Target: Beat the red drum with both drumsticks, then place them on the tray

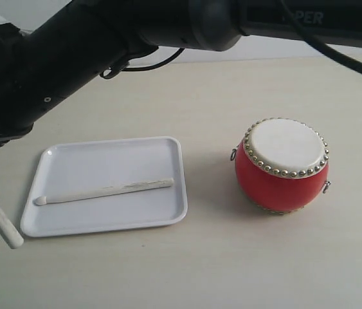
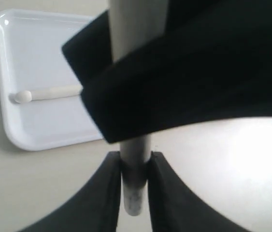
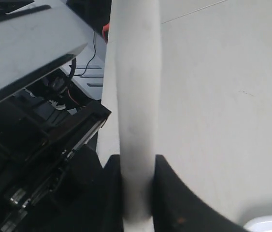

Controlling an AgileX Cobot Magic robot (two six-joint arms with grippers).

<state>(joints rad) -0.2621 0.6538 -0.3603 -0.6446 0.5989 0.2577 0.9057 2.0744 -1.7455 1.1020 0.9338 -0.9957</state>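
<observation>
The left pincer (image 2: 136, 159) is clamped narrow on a pale drumstick (image 2: 135, 191). Its two dark fingers (image 2: 109, 193) press either side of the shaft, and the stick's blunt end pokes out beyond them. The right pincer (image 3: 136, 166) also has a pale shaft between its jaws, which sit tight against both sides. It appears to be the same drumstick gripped further along, though the views do not settle this. In the left wrist view a black arm part (image 2: 198, 72) crosses in front of the stick. In the exterior view the end of the held stick shows at the lower left edge of the frame. It is tilted and lies just off the near left corner of the tray (image 1: 103, 164), beside a sliver of black gripper. The tray is white and lies flat in the left half of the frame on a pale beige table (image 1: 206, 270). The other drumstick (image 1: 103, 191) lies lengthwise across the middle of the tray, its rounded tip toward the left rim. The red drum (image 1: 280, 183) stands upright right of centre, well apart from the tray, with its cream skin facing up and ringed with brass studs. Black robot arms (image 1: 103, 38) fill the upper left and top of the frame.
</observation>
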